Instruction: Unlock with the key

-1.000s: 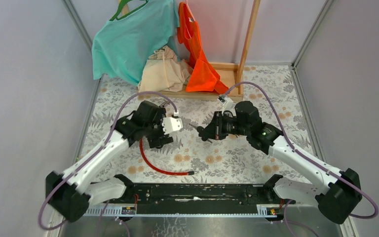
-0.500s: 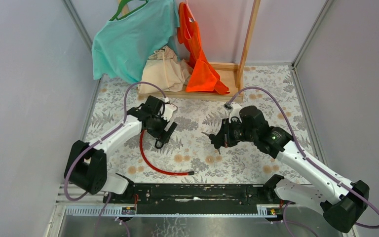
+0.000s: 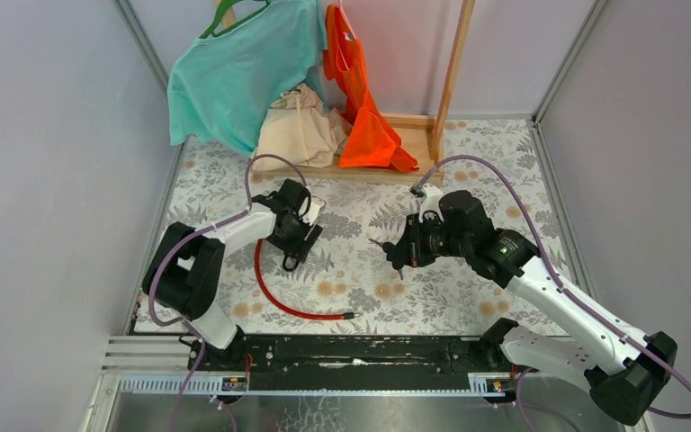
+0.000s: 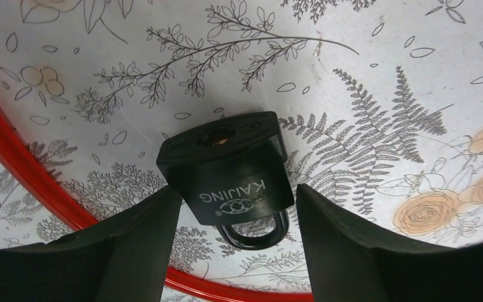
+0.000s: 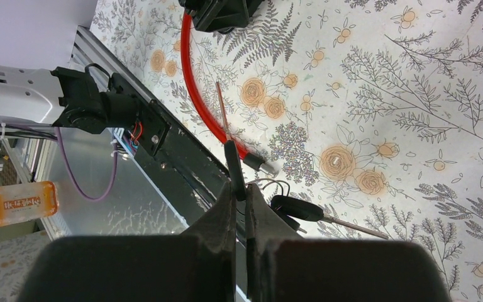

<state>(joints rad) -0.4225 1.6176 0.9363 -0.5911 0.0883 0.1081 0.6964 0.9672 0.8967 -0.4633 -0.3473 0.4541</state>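
A black padlock (image 4: 229, 167) lies flat on the floral mat with its keyhole end toward the left wrist camera. Its shackle is beside a red cable (image 4: 12, 157). My left gripper (image 4: 236, 192) is open, one finger on each side of the lock body. In the top view the lock (image 3: 293, 255) is at my left gripper (image 3: 297, 245). My right gripper (image 3: 399, 255) is shut on a key (image 5: 231, 160) above the mat, right of the lock. The blade points out past the fingertips. Other keys (image 5: 297, 207) hang from its ring.
The red cable (image 3: 274, 301) curves from the lock to the mat's near edge. A wooden rack (image 3: 450, 72) with a teal shirt (image 3: 234, 76), an orange vest (image 3: 364, 117) and beige cloth stands at the back. The black rail (image 3: 351, 351) runs along the front.
My left arm has folded in and its gripper has come down over the lock on the mat. My right gripper has moved a little right and down with the key.
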